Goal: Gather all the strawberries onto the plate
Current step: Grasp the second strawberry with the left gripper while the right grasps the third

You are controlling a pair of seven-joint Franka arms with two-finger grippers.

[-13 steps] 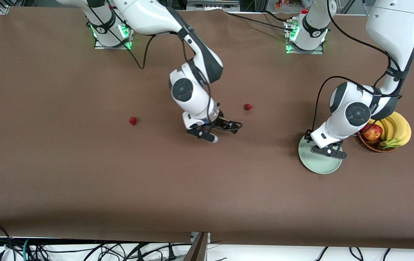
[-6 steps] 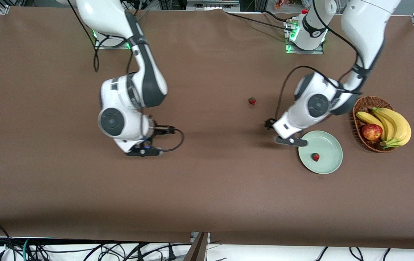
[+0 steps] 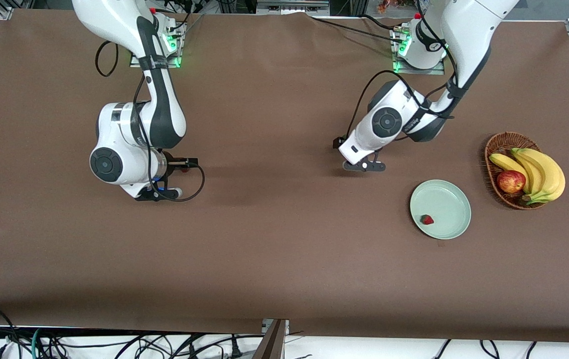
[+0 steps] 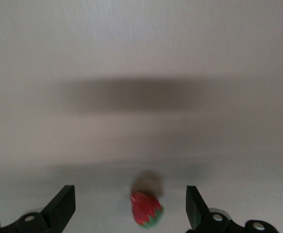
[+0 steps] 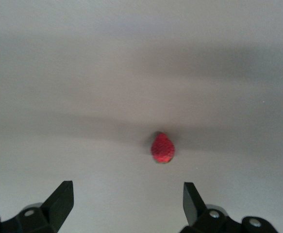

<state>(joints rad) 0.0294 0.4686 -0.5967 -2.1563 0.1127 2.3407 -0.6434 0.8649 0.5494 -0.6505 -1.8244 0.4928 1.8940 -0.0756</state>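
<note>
Both arms have been swinging away from where they were a second ago: the left tool (image 3: 364, 167) has left the plate (image 3: 456, 192) and is now hanging over bare worktop (image 3: 284, 259) toward the middle, while the right tool (image 3: 157, 194) has been travelling out toward its own end. From the front, one strawberry (image 3: 428, 219) is lying in the plate, close to the rim on the side facing the middle of the worktop. The basket (image 3: 501, 142) with bananas (image 3: 543, 172) and an apple (image 3: 510, 181) is sitting just beside the plate. The other two berries are hidden under the arms in this view.

Through the left wrist camera, the tool (image 4: 130, 206) is standing wide open and empty, with a second strawberry (image 4: 146, 209) lying on the worktop between its fingers (image 4: 62, 206).

Through the right wrist camera, that tool (image 5: 126, 204) is likewise gaping wide and holding nothing, and the third strawberry (image 5: 162, 148) is resting on the worktop just ahead of its fingers (image 5: 61, 201).

So I am judging the job roughly a third done: one berry is delivered, two are waiting, each with a tool lining up on it.
</note>
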